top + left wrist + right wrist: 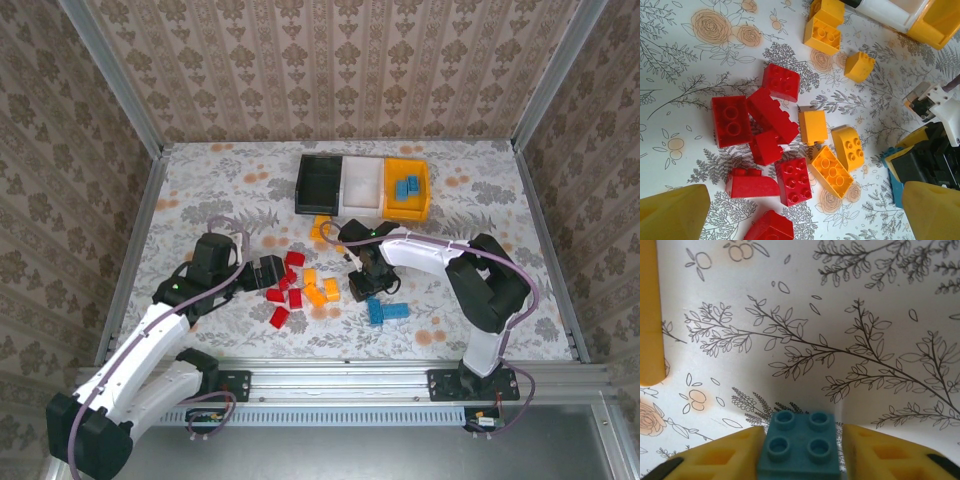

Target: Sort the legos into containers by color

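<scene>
**Right wrist view shows a grip the overhead view hides**

Seen from the right wrist, the right tool has its yellow fingers closed against both sides of a blue brick, which sits studs up with the flowered desk beyond it. Whether the brick is off the desk I cannot tell.

From above, that tool covers its brick. Two loose blue bricks lie just near and right of it.

The left wrist view shows the left tool spread wide and holding nothing. Its fingertips are at the two near corners, over the red bricks and orange bricks.

The top view alone shows all the trays, in a row at the far centre. From left to right they are a black tray, a white tray and a yellow tray, and the yellow one holds stored blue bricks.
</scene>
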Tool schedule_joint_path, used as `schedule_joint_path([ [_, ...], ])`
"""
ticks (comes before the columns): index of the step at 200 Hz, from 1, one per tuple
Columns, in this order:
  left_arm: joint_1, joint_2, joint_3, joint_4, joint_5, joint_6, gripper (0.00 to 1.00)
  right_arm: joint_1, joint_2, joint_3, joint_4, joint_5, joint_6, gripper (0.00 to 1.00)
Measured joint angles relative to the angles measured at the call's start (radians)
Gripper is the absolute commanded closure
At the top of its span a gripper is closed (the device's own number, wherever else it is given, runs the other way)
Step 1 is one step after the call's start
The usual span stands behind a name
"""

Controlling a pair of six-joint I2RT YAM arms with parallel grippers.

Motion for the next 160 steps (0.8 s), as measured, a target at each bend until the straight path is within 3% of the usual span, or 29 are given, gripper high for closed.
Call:
schedule_joint_path([
  [45, 0.050, 0.003, 0.012, -0.008, 0.001, 0.000, 0.00, 0.000, -0.001, 0.034, -0.015, 0.002, 0.000, 0.63],
  [90, 0.060, 0.041, 0.037, -0.011, 0.001, 0.001, 0.00, -0.032, -0.064, 0.233, -0.108, 0.036, -0.008, 0.63],
  [124, 0.057, 0.079, 0.050, -0.010, 0.004, 0.001, 0.00, -0.168, -0.122, 0.426, -0.139, 0.057, -0.020, 0.64],
  [160, 0.005, 0.131, 0.066, -0.010, -0.005, 0.016, 0.00, -0.343, -0.071, 0.573, -0.138, 0.081, -0.031, 0.65],
])
